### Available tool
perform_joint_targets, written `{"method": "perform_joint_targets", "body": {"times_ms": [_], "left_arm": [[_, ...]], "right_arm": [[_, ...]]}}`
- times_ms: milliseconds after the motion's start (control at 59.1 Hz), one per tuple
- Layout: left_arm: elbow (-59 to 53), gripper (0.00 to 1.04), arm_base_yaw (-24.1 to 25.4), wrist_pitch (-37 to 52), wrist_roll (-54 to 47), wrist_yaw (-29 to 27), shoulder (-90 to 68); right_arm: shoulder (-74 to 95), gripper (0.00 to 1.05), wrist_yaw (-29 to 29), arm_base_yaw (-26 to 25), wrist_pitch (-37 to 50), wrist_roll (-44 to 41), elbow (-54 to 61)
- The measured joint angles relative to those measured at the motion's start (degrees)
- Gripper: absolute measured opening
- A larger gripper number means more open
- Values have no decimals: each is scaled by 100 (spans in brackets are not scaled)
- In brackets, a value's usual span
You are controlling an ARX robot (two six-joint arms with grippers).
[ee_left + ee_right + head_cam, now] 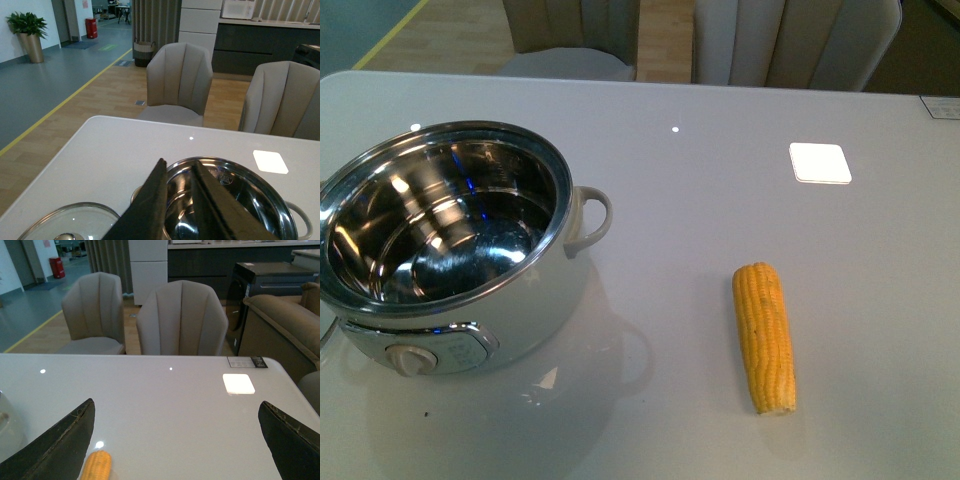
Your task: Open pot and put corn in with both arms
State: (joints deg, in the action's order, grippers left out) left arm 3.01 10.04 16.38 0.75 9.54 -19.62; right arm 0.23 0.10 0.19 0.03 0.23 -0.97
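The white pot (pixel 525 300) stands open at the table's left, its steel inside empty, with the cream dial (pixel 412 358) facing front. The yellow corn (pixel 766 335) lies on the table to its right, apart from the pot. Neither arm shows in the front view. In the left wrist view my left gripper (pixel 178 162) is shut and empty, in front of the pot (pixel 260 200). A glass lid (pixel 70 222) lies on the table beside the pot. In the right wrist view my right gripper (pixel 176 403) is wide open, with the corn's tip (pixel 96 465) next to one finger.
A bright white square (pixel 820 162) shows on the table at the back right. Beige chairs (pixel 790 40) stand beyond the table's far edge. A small label (pixel 940 107) sits at the far right corner.
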Motion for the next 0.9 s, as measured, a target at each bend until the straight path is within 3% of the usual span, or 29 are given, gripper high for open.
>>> {"method": "perform_joint_targets", "body": {"times_ms": [135,220,271,559,643,897], "left_arm": [[-52,3,-240,-203,-11,-229,271],[-199,3,-769,-199,-13,-892,485],[-229,3,-944,-258,-15,-879,557],[-229,3,-990,-656,-24,-955,984],[-229,3,-990,-1517,-26,-955,1659],[-229,3,-990,-1631,-26,-955,1923]], "right_arm": [[0,96,0,0,0,0,0],[0,96,4,0,0,0,0],[0,96,0,0,0,0,0],[0,96,0,0,0,0,0],[0,96,2,0,0,0,0],[0,96,0,0,0,0,0]]}}
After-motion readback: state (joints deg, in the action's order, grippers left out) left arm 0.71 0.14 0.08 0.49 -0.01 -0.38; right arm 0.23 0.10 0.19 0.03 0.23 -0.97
